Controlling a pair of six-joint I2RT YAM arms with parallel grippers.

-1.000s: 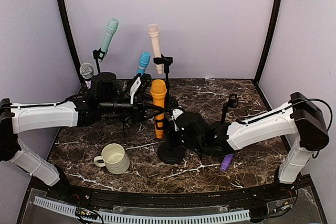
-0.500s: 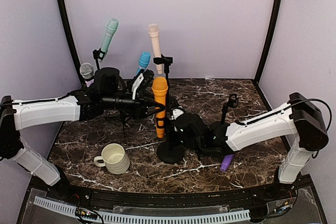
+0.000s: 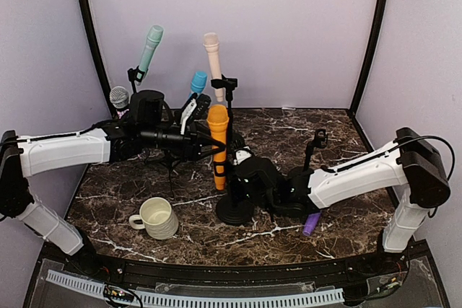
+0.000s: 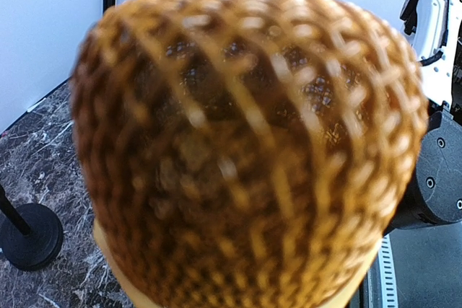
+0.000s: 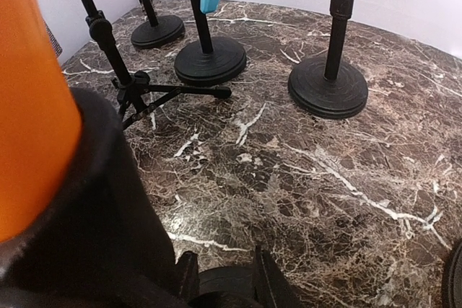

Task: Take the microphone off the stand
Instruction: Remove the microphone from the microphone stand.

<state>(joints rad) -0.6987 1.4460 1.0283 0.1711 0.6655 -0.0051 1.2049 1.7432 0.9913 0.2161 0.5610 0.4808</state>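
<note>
1. At the middle of the bench, the orange microphone stood upright. Its long axis was near vertical, and its lower end sat in the black holder of the stand.
2. My left pincer lay level from the left and was clenched on the microphone's upper body, just under the head. The microphone sat right between that pincer's tips, so I judged the only way out was upward along its own axis.
3. My right pincer was clenched low on the stand's pole from the right, just above the round base. I judged its job was to keep the stand down while the other arm pulled.
4. My left arm was the nearer one to the microphone; the right touched only the stand.
5. The top view gave both arms and the whole axis, and also the seat. The left wrist view gave only a blurred mesh head filling the frame, with none of my tips in sight. The right wrist view showed the orange body seated in the holder — not yet free — and my fingers at its bottom edge.
</note>
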